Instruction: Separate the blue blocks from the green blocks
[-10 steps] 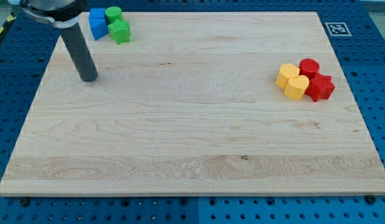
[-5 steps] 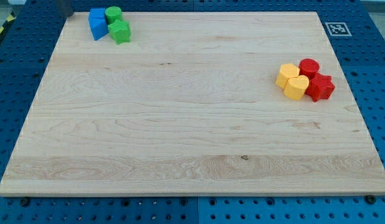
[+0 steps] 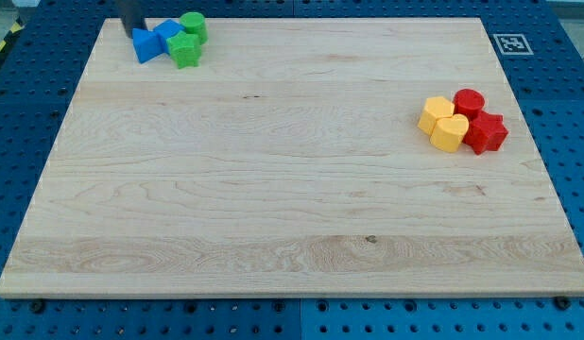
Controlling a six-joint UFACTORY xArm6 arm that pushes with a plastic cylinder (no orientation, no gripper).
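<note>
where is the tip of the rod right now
My tip is at the view's top left, by the board's far edge, touching the left side of the blue blocks.

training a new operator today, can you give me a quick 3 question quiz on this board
1. True or false: my tip stands at the view's top left, just left of the blue blocks.
2. How many clusters of blocks lie on the board?
3. Which blocks touch the yellow blocks? A green, B red, C blue.

Key:
1. True.
2. Two: blue with the green blocks at the top left, yellow with the red blocks at the right.
3. B.
</note>
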